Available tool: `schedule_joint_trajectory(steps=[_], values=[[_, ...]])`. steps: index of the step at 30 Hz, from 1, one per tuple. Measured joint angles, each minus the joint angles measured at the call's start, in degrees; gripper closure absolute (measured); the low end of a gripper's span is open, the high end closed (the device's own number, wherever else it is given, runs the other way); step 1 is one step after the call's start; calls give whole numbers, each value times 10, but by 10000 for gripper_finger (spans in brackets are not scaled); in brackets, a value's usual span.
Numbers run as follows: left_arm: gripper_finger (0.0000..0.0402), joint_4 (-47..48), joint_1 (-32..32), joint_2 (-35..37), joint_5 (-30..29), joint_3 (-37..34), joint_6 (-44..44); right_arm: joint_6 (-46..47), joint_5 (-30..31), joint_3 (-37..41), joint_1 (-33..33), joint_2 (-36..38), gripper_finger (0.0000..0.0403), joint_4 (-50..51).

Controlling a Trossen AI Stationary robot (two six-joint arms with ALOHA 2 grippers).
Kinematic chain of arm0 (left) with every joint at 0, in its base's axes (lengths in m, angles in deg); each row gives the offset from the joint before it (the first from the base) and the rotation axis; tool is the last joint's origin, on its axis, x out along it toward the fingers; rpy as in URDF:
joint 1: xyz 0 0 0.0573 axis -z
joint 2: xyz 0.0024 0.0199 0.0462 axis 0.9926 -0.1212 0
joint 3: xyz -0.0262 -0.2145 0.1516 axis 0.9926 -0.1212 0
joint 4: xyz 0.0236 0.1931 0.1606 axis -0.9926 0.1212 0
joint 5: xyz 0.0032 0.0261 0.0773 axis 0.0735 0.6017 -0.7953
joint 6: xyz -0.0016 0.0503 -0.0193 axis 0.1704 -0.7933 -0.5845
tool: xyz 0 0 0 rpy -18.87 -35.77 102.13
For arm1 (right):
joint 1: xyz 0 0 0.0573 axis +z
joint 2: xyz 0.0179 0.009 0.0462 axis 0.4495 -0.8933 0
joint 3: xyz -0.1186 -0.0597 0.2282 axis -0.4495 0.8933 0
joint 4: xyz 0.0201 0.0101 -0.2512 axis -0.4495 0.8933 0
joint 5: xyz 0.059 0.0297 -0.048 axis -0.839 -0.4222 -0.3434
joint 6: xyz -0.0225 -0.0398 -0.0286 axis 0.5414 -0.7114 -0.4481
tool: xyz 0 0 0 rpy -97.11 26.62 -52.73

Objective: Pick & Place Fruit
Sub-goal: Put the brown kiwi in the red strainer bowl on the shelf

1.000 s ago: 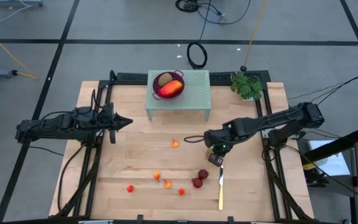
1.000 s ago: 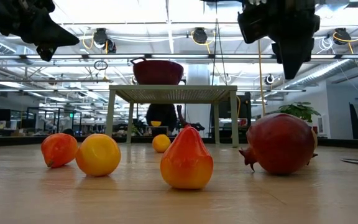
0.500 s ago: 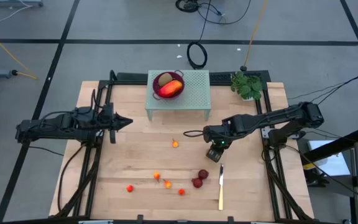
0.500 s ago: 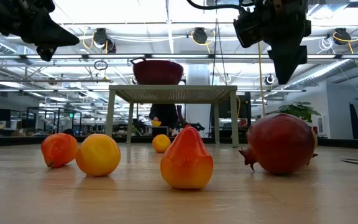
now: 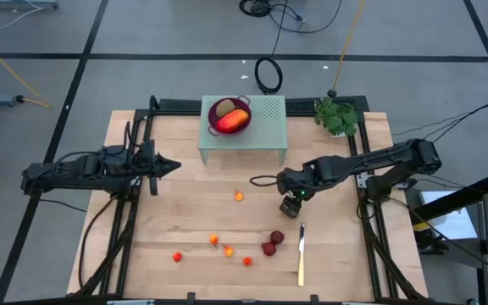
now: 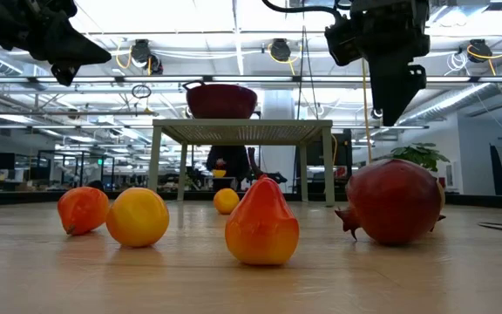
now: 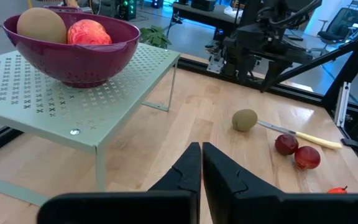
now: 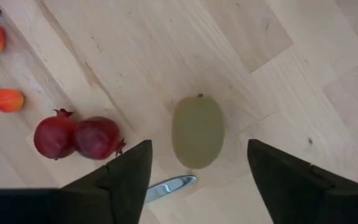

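A green-brown kiwi [image 8: 197, 127] lies on the wooden table, also seen in the left wrist view [image 7: 245, 119]. My right gripper [image 8: 199, 146] hovers above it, open, one finger to either side and clear of it; in the high view the gripper [image 5: 293, 203] hides the kiwi. Two dark red round fruits [image 5: 272, 243] lie nearer the front edge. Several tiny orange-red fruits [image 5: 228, 250] are scattered front-centre. A purple bowl [image 5: 230, 114] on a green stand holds a brown kiwi and a red-orange fruit. My left gripper [image 5: 174, 166] waits shut at the left.
A yellow-handled knife [image 5: 301, 254] lies just right of the dark red fruits, its blade tip near the kiwi [image 8: 169, 186]. The green perforated stand [image 5: 265, 127] is at the far centre, a small plant [image 5: 337, 116] at the far right. Bare wood lies between the stand and the scattered fruit.
My right gripper has moved a little toward the table's far edge and its fingers have parted from shut to wide open. The fruits on the table have stayed where they were.
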Motion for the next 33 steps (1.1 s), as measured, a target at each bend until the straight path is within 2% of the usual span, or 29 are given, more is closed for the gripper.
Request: schedule_joint_trajectory(steps=[3, 8, 19, 26, 33], values=[[400, 0, 0, 0, 0, 0, 0, 0, -1, 0, 0, -2, 126, -3], [386, 0, 0, 0, 0, 0, 0, -1, -1, 0, 0, -3, 114, -5], [399, 0, 0, 0, 0, 0, 0, -17, -3, 34, 0, -3, 114, -90], [382, 0, 0, 0, 0, 0, 0, -18, -4, 66, 0, -3, 121, -105], [380, 0, 0, 0, -1, 0, 0, -35, -20, 95, 9, -3, 121, -133]])
